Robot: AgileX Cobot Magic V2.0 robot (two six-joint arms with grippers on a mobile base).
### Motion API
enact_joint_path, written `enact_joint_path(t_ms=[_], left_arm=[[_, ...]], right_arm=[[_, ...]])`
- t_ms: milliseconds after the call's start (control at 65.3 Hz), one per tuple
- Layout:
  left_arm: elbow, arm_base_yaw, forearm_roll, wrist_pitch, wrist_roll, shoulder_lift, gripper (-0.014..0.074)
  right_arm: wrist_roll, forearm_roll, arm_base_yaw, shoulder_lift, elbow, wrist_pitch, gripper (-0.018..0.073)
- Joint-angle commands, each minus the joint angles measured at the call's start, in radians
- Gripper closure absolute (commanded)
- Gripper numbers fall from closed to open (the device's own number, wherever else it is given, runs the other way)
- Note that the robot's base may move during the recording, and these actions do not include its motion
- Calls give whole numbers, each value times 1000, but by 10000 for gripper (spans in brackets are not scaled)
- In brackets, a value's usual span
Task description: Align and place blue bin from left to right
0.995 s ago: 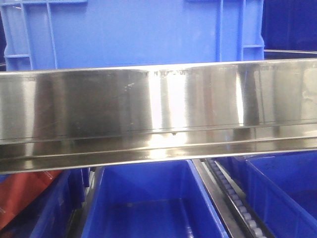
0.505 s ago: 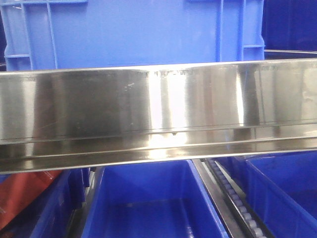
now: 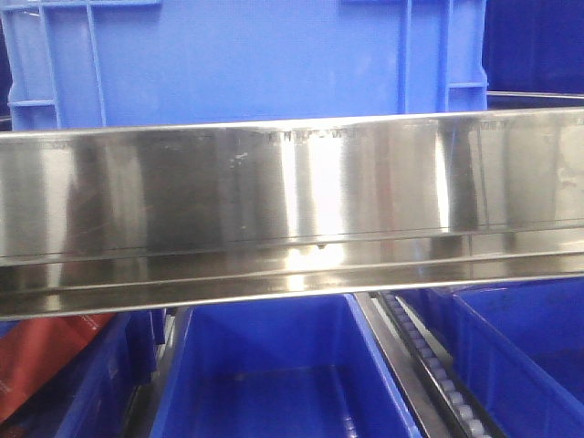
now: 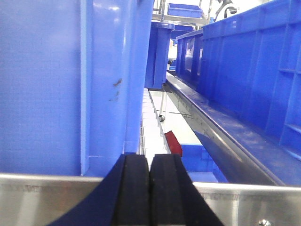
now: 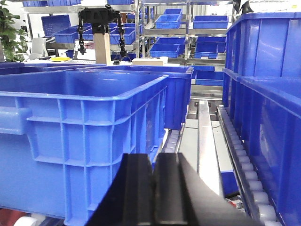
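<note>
Brightly lit storage room lined with metal shelving racks (image 5: 188,33) stacked with blue bins (image 5: 210,21) at the back. Green potted plant (image 5: 10,30) at far left beside a pale work surface carrying a yellow object (image 5: 60,59). Roller conveyor tracks (image 5: 237,150) running between steel rails (image 5: 205,141) toward the shelves. Broad brushed-steel beam (image 3: 292,205) across the front view, catching glare from overhead light. White floor (image 4: 178,129) visible below the racking, with a red item (image 4: 172,142) lying near the rail.
</note>
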Motion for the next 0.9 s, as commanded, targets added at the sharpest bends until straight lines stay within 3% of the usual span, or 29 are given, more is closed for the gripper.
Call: enact_joint_path(t_ms=[0, 459, 628, 888], left_arm=[[-1, 1, -7, -15, 2, -5, 707], [-1, 1, -7, -15, 2, -5, 707], [-1, 1, -7, -15, 2, -5, 707], [-1, 1, -7, -15, 2, -5, 707]], right_arm=[[-7, -11, -6, -6, 1, -24, 721], [-33, -9, -16, -6, 1, -4, 721], [-254, 196, -156, -24, 16, 12, 721], [-256, 210, -351, -217, 177, 10, 721]])
